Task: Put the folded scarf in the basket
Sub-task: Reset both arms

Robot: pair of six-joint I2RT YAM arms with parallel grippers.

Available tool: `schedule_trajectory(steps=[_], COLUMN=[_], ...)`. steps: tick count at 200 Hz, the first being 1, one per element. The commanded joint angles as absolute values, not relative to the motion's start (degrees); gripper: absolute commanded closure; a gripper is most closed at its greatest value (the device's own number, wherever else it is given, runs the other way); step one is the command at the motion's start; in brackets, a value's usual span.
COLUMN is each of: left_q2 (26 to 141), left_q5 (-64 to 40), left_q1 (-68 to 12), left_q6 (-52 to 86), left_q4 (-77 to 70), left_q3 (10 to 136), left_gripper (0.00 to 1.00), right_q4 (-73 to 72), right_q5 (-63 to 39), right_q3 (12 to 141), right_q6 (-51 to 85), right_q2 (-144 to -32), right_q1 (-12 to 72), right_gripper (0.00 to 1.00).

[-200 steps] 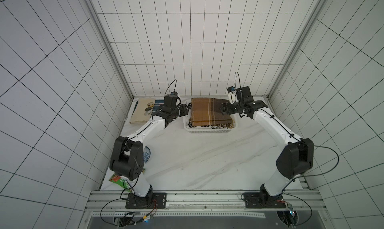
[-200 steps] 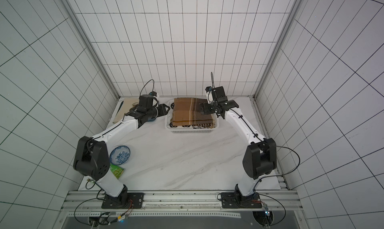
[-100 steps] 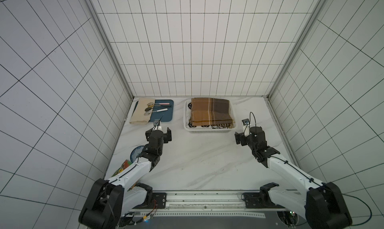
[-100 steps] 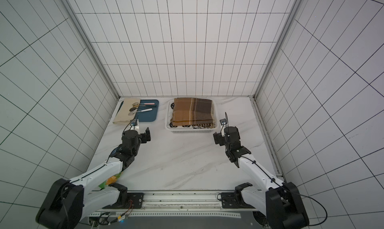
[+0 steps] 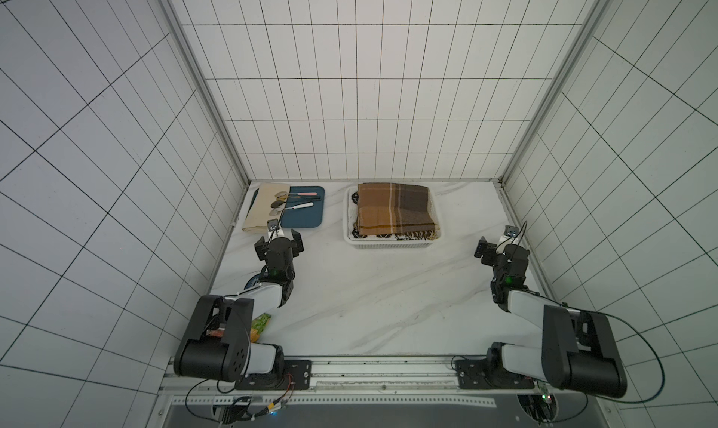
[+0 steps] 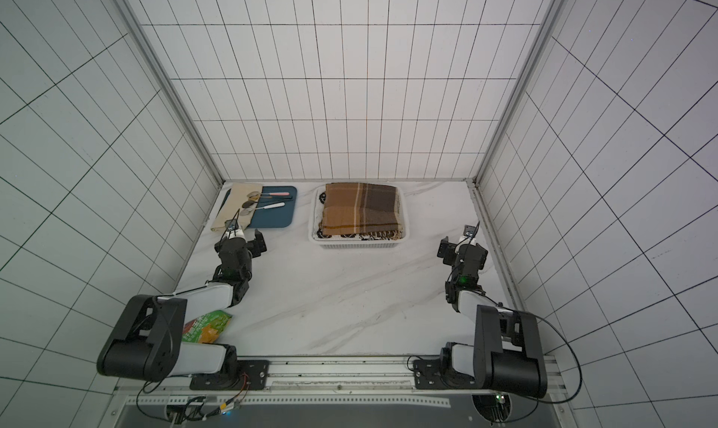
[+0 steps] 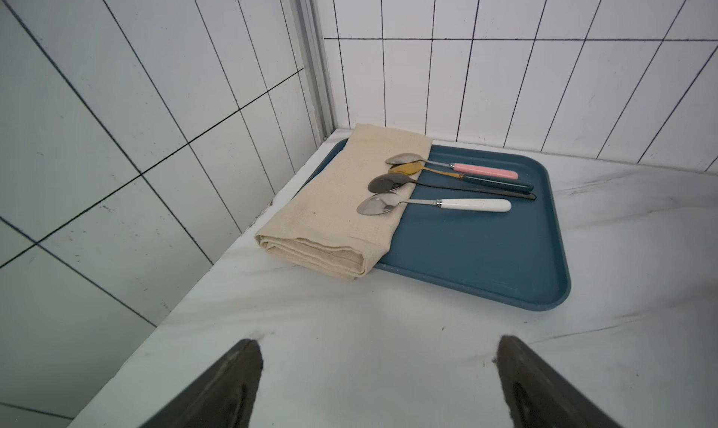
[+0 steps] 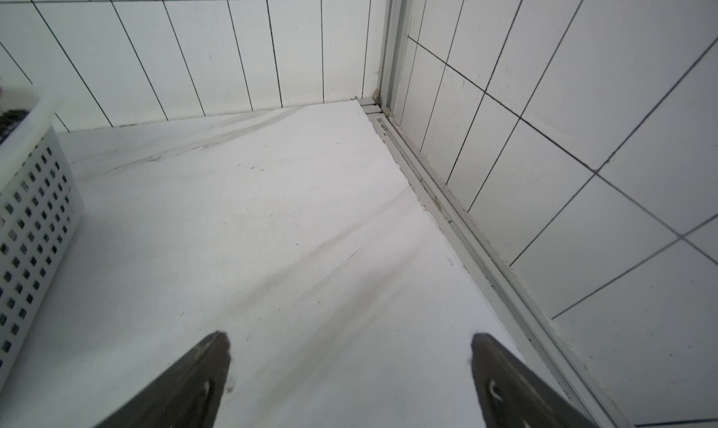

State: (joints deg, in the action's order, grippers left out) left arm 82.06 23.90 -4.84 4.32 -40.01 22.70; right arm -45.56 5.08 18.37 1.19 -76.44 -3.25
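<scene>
In both top views the folded scarf (image 5: 394,208) lies flat inside the basket (image 5: 388,244), at upper centre of the frame, with its fringe at the near edge. We judge the placing done. What remains is to park cleanly, well clear of the rim, so nothing drags the cloth out. The left gripper (image 5: 279,239) sits left of centre and the right gripper (image 5: 501,247) near the right edge, both arms folded low.

In the left wrist view our jaws are spread wide and empty, facing a teal tray (image 7: 485,259) that holds spoons (image 7: 435,189).

In the right wrist view the jaws are likewise spread and empty over the bare table (image 8: 272,220), with the basket wall (image 8: 35,220) apart from them.
</scene>
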Motion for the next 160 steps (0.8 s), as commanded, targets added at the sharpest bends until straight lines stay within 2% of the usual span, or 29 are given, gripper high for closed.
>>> schedule_trajectory(steps=[1, 21, 38, 49, 64, 77, 160], left_q2=[88.4, 91.3, 90.5, 89.0, 90.1, 89.7, 89.2], left_q5=[19.1, 17.1, 16.7, 16.6, 16.0, 15.6, 15.9], left_q1=[-1.9, -0.5, -0.4, -0.3, -0.2, -0.2, -0.4], left_q6=[6.4, 6.9, 7.1, 8.0, 7.3, 7.1, 7.3], left_q4=[-54.1, -54.4, -48.5, -43.1, -46.9, -46.2, -44.6], left_q3=[20.7, 22.2, 24.2, 25.8, 24.9, 24.9, 25.4], left_gripper=[0.02, 0.02, 0.02, 0.02, 0.02, 0.02, 0.02], right_q4=[-56.7, -65.1, -50.8, -49.6, -44.0, -47.6, -45.7], right_q5=[-1.3, -1.2, -1.2, -3.5, -2.3, -2.2, -2.4], right_q3=[16.2, 16.3, 21.0, 23.7, 25.4, 24.7, 25.0], right_q6=[3.6, 4.1, 3.4, 2.6, 1.3, 1.5, 1.3], right_q2=[-82.2, -89.4, -86.2, -88.7, -87.7, -88.8, -88.2], right_q1=[-3.6, -3.6, -3.6, -3.6, -2.2, -2.4, -2.3], right_gripper=[0.01, 0.01, 0.01, 0.01, 0.01, 0.01, 0.01])
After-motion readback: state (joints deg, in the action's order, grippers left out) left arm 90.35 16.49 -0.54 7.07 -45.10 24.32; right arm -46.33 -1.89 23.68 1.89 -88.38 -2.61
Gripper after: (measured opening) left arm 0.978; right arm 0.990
